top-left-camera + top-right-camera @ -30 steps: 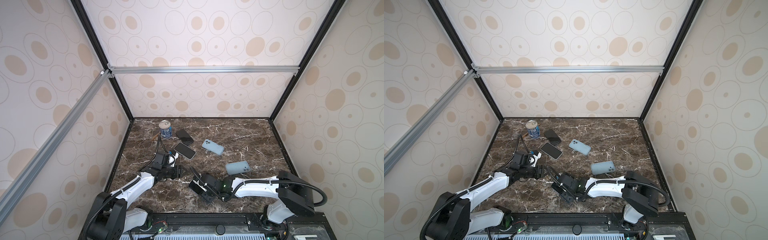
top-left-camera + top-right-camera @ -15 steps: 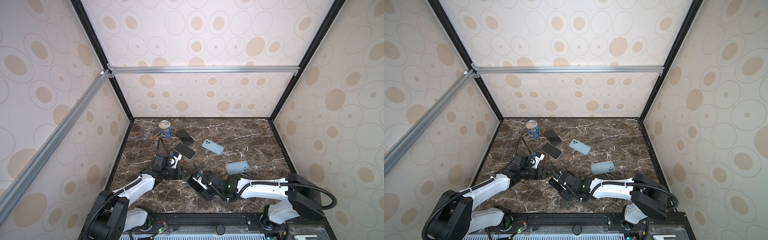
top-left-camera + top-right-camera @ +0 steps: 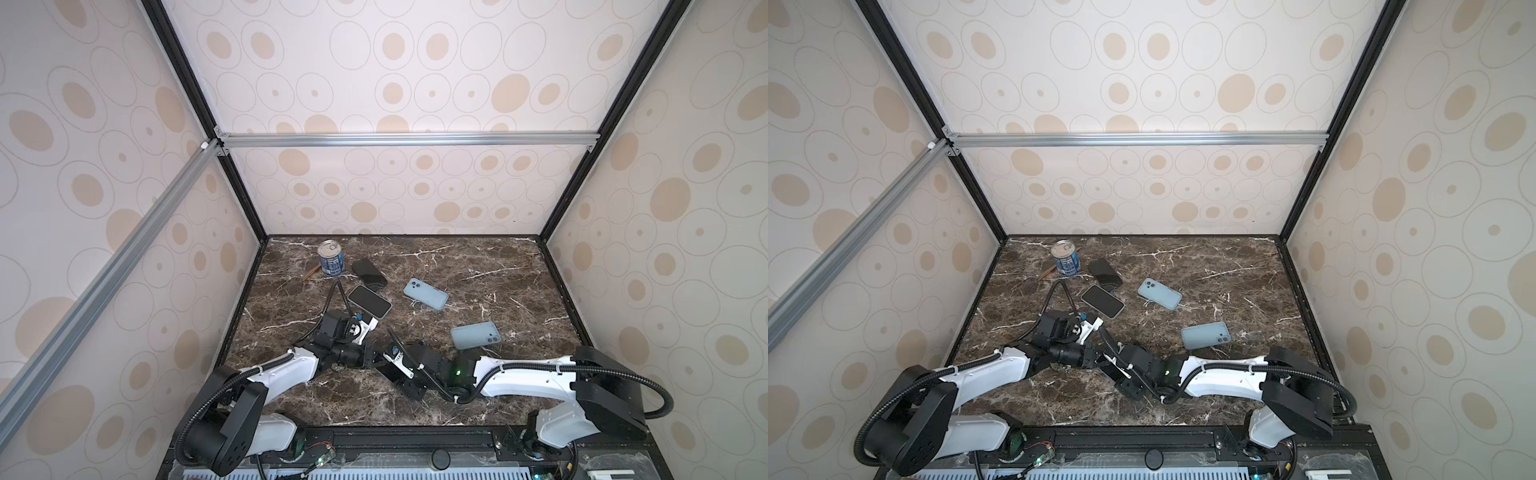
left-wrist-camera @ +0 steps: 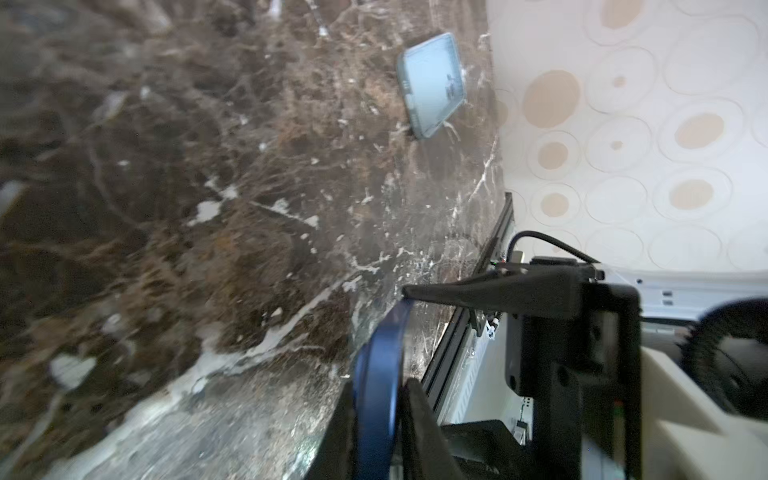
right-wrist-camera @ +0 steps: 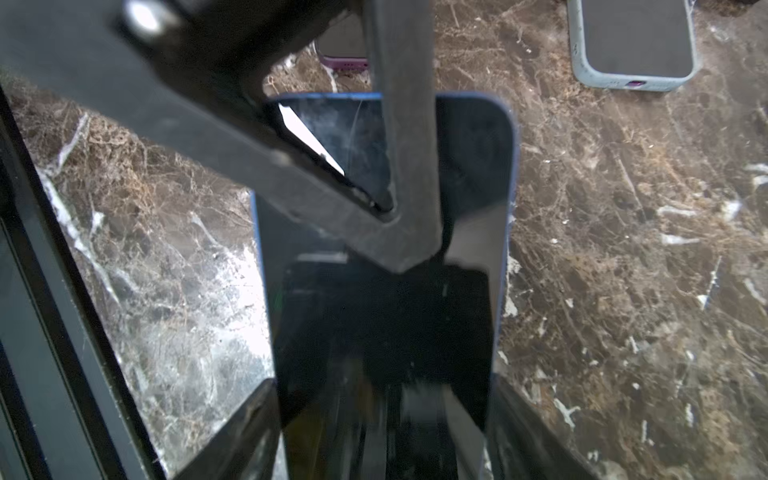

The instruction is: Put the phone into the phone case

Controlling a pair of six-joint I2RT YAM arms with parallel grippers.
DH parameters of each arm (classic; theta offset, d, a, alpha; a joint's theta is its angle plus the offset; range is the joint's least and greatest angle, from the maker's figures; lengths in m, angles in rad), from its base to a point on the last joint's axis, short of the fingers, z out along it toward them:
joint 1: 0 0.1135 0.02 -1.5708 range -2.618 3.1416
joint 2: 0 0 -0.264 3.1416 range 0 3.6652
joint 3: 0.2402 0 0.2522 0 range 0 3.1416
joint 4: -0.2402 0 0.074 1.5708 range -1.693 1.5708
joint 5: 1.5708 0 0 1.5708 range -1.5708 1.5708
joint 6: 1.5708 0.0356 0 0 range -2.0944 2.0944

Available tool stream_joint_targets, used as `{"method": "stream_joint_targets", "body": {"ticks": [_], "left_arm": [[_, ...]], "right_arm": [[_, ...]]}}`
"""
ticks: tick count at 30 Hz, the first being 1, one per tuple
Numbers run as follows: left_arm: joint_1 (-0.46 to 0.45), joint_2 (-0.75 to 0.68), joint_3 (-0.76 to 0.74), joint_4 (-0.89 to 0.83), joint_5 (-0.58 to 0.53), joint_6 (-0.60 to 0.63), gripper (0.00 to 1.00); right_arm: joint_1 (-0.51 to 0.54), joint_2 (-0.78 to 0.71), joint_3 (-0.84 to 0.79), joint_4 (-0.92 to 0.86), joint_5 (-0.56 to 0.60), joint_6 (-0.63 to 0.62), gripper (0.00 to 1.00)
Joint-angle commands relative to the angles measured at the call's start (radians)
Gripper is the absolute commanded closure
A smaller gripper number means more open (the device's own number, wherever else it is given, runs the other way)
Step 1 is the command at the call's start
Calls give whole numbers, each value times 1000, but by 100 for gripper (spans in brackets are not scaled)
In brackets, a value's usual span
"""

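Phone (image 5: 473,166): one, at 6 o'clock, clamped by left fingers (image 4: 419,428) and right fingers (image 5: 249,424). Cases (image 3: 426,294): four, lying flat. Can (image 3: 330,258): one, 11 o'clock. Desk (image 3: 478,257): brown marble. Walls (image 3: 415,83): dotted.

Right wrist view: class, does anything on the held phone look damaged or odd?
On the phone, the glass shows pale streaks and a cloudy patch near its far end, beside the left gripper clamped there. Scratches or smears, I cannot tell. No cracks show.
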Motion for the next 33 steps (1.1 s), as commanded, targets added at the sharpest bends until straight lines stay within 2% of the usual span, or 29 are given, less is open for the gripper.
{"method": "stream_joint_targets", "body": {"ticks": [1, 3, 6, 7, 11, 13, 18, 25, 30, 33], "left_arm": [[-3, -17, 3, 76, -13, -41, 95], [-3, -23, -2, 93, -19, -57, 100], [-3, -38, 1, 73, -37, -57, 100], [-3, -47, 2, 68, -49, -58, 100], [-1, -128, 17, 56, -108, -72, 100], [-1, -172, 35, 55, -143, -77, 100], [9, -234, 113, 46, -214, -80, 100], [46, -288, 237, 73, -308, -62, 100], [72, -303, 321, 73, -399, -66, 100], [72, -309, 348, 102, -400, -70, 100]], "right_arm": [[-5, -17, 26, 30, 13, -19, 37], [-5, -21, 32, 22, 14, -18, 36], [-5, -35, 26, 35, 24, -12, 33], [-5, -42, 26, 39, 30, -12, 30], [-5, -78, 60, 13, 62, -31, 6], [-6, -95, 85, -5, 78, -50, 1], [-17, -172, 145, -20, 109, -86, 1], [-52, -354, 189, 16, 150, -120, 1], [-137, -460, 202, 46, 138, -89, 1], [-224, -493, 217, 58, 62, -57, 1]]}}
